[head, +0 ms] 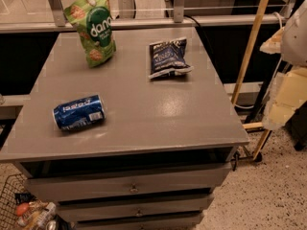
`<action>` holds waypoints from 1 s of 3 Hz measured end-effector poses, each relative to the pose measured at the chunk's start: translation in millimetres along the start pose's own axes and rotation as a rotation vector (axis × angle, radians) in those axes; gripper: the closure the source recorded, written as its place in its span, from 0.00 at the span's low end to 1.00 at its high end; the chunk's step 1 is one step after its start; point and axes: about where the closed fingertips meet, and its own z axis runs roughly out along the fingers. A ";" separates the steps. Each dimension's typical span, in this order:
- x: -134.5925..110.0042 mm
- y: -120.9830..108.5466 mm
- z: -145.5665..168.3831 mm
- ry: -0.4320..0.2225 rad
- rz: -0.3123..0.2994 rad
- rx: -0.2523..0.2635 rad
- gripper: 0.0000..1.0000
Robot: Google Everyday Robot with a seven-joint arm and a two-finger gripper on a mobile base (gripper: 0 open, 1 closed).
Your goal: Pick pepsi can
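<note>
The pepsi can [78, 112] lies on its side near the front left of the grey cabinet top [158, 114]. It is shiny blue with white lettering and a white label patch. My gripper [284, 99] shows as pale cream parts at the right edge of the view. It hangs off the table's right side, far from the can, and nothing shows in it.
A green snack bag [93, 27] stands at the back left. A flat dark blue snack bag [168, 57] lies at the back middle. A wooden pole [249, 47] leans beside the cabinet on the right. Drawers [129, 188] are below, and a wire basket [19, 210] is at the lower left.
</note>
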 end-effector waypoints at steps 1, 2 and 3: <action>0.0 0.0 0.0 0.000 0.000 0.000 0.00; -50.5 -11.8 8.0 -0.038 -0.153 0.006 0.00; -126.6 -15.0 15.0 -0.143 -0.336 0.009 0.00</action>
